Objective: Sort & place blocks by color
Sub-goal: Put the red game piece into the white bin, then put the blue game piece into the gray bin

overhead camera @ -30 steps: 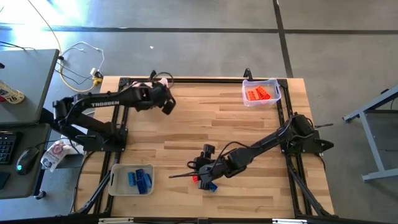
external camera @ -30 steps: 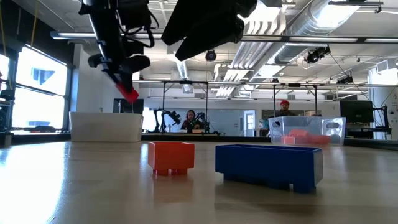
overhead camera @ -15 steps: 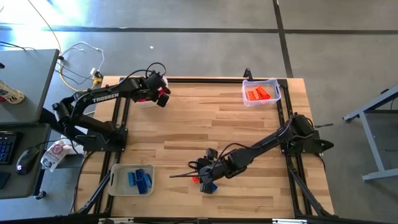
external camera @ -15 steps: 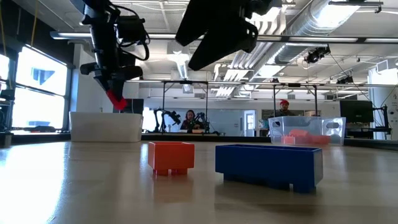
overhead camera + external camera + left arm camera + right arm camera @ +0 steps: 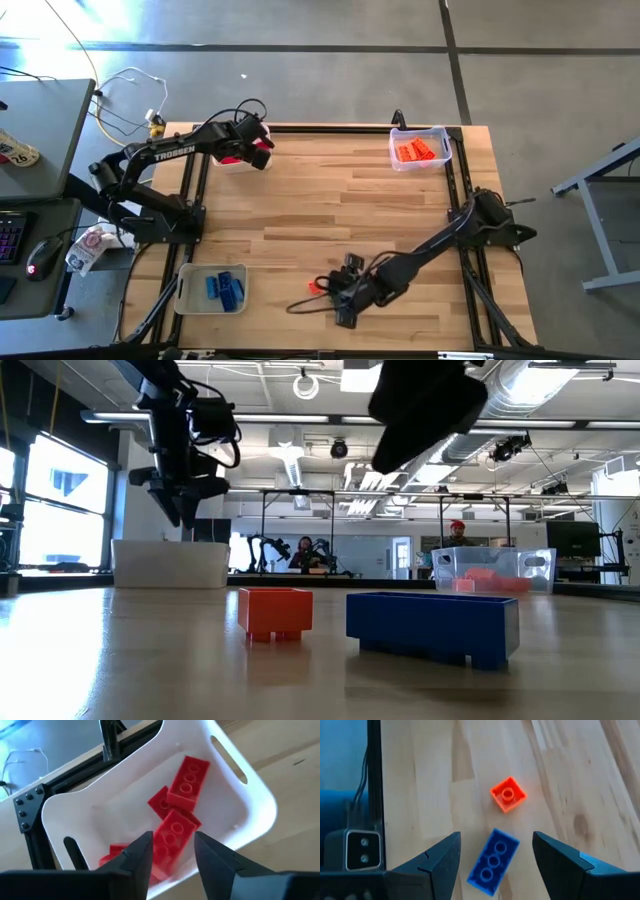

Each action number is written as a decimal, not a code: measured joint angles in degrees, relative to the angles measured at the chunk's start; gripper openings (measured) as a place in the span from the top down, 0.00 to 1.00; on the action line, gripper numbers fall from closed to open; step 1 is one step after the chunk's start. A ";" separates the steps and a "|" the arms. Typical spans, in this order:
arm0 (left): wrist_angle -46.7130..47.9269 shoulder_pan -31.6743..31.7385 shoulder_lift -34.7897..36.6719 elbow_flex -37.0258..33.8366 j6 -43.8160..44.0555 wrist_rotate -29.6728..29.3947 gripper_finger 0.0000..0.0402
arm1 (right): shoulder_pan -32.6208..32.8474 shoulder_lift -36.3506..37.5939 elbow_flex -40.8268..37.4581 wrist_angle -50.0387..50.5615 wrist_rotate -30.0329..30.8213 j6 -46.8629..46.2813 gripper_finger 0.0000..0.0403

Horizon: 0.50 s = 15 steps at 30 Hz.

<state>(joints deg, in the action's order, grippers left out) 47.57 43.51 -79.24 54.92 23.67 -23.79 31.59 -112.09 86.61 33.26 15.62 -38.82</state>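
My left gripper [image 5: 172, 840] hangs open over the white tray [image 5: 252, 795] at the table's far left corner. Several red bricks [image 5: 189, 780] lie in that tray, below the fingers. In the high view this gripper [image 5: 260, 148] covers most of the tray. My right gripper [image 5: 496, 839] is open above a blue brick [image 5: 494, 861] and a small orange brick [image 5: 508, 794], which lie flat on the wood near the table's near edge. The low view shows both bricks, orange [image 5: 275, 612] and blue [image 5: 432, 625], studs down. In the high view the right gripper [image 5: 340, 305] hides the blue brick.
A clear tray with orange bricks [image 5: 418, 148] stands at the far right corner. A white tray with blue bricks [image 5: 212, 287] sits at the near left. Black frame rails run along the table's left and right sides. People stand in the room beyond the table.
My left gripper moved toward the far left corner and stopped over the white tray; the red brick it carried no longer shows at its fingertips. My right gripper shifted toward the table's near edge, over the blue brick. Both table bricks stayed put.
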 joint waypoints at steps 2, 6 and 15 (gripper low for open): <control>0.03 0.04 0.00 0.00 -0.49 1.04 0.65 | 0.67 0.00 0.00 1.05 0.55 -1.22 0.42; 0.61 0.01 0.00 0.00 -0.50 2.17 0.58 | 1.59 0.00 -0.18 2.31 0.91 -3.21 0.42; 1.08 -0.07 0.93 0.00 -3.33 6.73 0.53 | 1.95 -0.91 -0.35 3.41 0.83 -6.24 0.42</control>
<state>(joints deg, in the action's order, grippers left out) 48.64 43.44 -78.31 54.92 20.34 -17.07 33.54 -113.01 86.26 36.68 16.45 -45.06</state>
